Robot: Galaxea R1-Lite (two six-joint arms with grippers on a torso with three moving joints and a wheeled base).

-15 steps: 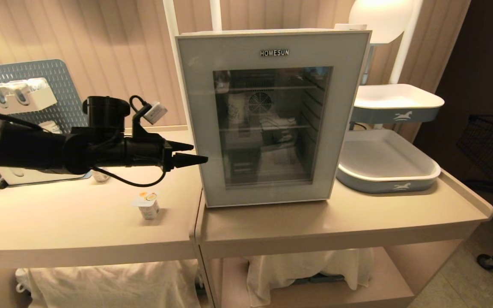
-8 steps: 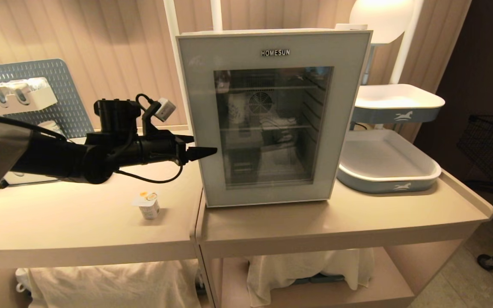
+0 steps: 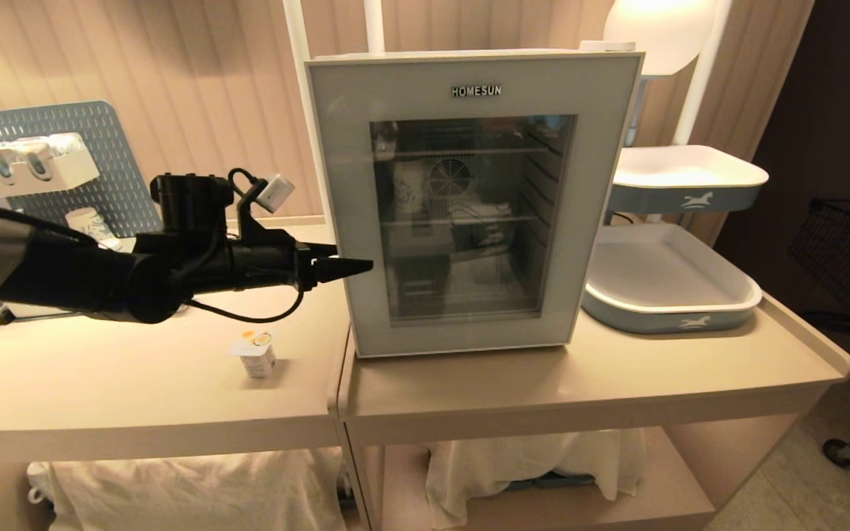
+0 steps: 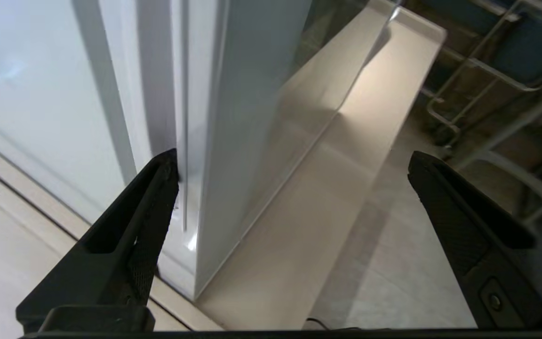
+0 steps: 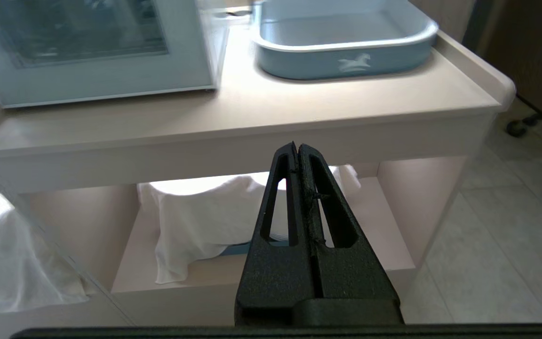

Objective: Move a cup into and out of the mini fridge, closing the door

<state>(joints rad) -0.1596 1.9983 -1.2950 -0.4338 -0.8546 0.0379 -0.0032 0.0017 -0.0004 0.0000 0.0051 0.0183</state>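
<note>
Black left end effector (image 3: 336,259) level, splayed, astride door (image 3: 469,199) edge.

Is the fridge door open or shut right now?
Shut. The door sits flush on the mini fridge; the open left claw is at its edge.

Count, head view. One mini fridge (image 3: 469,199), centre of frame, with one door (image 3: 336,147). One cup (image 3: 255,352), lower left of centre. Two blue-and-white trays (image 3: 665,310) at right, one above the other. Two beige counters (image 3: 137,398) side by side. Two white cloths (image 3: 528,457) along the bottom. One blue pegboard (image 3: 111,140), upper left. One black wire basket (image 3: 849,243), right edge.
</note>
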